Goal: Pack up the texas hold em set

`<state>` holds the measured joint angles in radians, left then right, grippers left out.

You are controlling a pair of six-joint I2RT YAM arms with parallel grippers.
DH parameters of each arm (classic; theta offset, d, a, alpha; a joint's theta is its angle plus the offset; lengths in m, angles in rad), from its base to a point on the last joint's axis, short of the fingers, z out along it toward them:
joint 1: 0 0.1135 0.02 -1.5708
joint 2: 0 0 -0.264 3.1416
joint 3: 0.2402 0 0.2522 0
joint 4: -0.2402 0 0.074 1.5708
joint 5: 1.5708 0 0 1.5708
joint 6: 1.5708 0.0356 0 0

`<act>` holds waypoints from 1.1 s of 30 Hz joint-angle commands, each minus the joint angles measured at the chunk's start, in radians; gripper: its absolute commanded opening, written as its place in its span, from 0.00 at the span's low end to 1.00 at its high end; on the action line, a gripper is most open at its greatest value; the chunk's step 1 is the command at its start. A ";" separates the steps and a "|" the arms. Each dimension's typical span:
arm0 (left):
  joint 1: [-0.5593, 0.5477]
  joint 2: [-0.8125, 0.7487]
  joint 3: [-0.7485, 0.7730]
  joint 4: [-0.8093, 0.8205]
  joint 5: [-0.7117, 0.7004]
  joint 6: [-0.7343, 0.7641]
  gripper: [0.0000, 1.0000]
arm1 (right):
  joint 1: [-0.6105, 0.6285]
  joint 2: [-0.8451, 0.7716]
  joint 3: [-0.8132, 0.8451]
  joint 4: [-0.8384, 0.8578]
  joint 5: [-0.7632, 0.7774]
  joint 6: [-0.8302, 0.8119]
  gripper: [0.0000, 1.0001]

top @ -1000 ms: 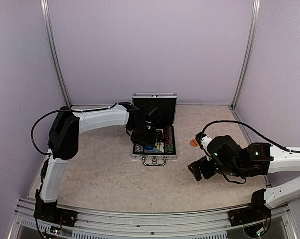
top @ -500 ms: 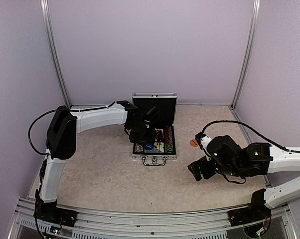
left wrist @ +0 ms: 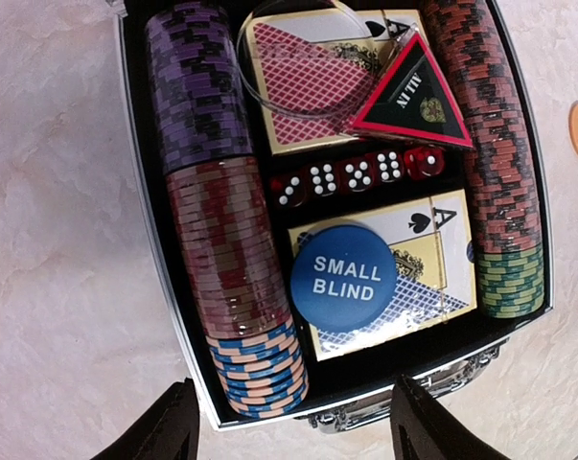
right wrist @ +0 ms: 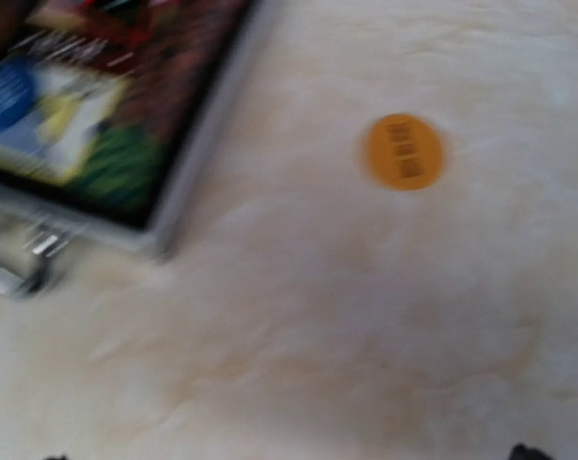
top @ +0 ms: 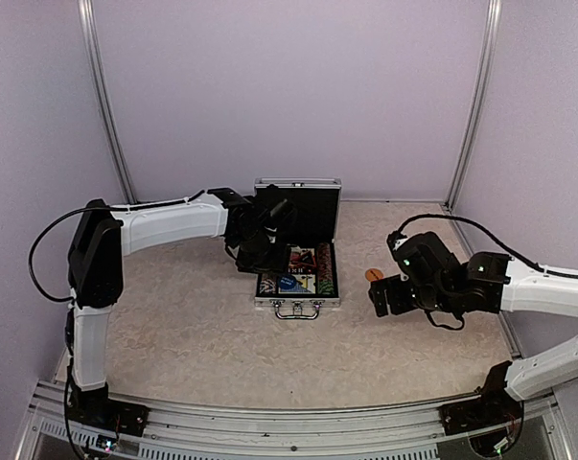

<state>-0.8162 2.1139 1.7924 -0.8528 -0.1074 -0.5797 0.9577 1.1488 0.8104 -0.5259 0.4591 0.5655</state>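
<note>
Right gripper (top: pixel 381 295) gapes empty; 1 orange disc (right wrist: pixel 404 150) lies flat just ahead of it. Closing fingers could skid it away.

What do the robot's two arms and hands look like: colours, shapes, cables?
The left arm and the right arm have white rounded links and bulky black joints. The left hand and right hand are black. A loose black cable loops beside each arm.

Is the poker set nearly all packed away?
Nearly. The chips, card decks, dice and the blue disc sit in the case. Nothing is held: the left gripper hovers open above it, the right gripper near the orange disc on the table. Left: put that disc in, shut the lid.
</note>
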 commanded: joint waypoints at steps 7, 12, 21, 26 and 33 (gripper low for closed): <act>0.031 -0.100 -0.047 0.039 -0.018 0.008 0.75 | -0.311 0.246 0.148 0.036 -0.138 0.011 1.00; 0.035 -0.125 -0.067 0.048 -0.017 0.018 0.89 | -0.372 0.438 0.272 0.034 -0.181 -0.024 0.99; 0.035 -0.187 -0.138 0.082 -0.013 0.036 0.99 | -0.469 0.657 0.447 0.012 -0.271 -0.085 0.96; 0.022 -0.229 -0.192 0.103 -0.002 0.041 0.99 | -0.482 0.734 0.494 0.013 -0.285 -0.100 0.94; 0.015 -0.293 -0.259 0.139 0.013 0.059 0.99 | -0.482 0.797 0.520 0.014 -0.283 -0.107 0.91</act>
<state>-0.7940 1.8828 1.5642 -0.7555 -0.1085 -0.5449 0.4793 1.9179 1.3006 -0.5045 0.1860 0.4717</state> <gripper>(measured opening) 0.990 0.925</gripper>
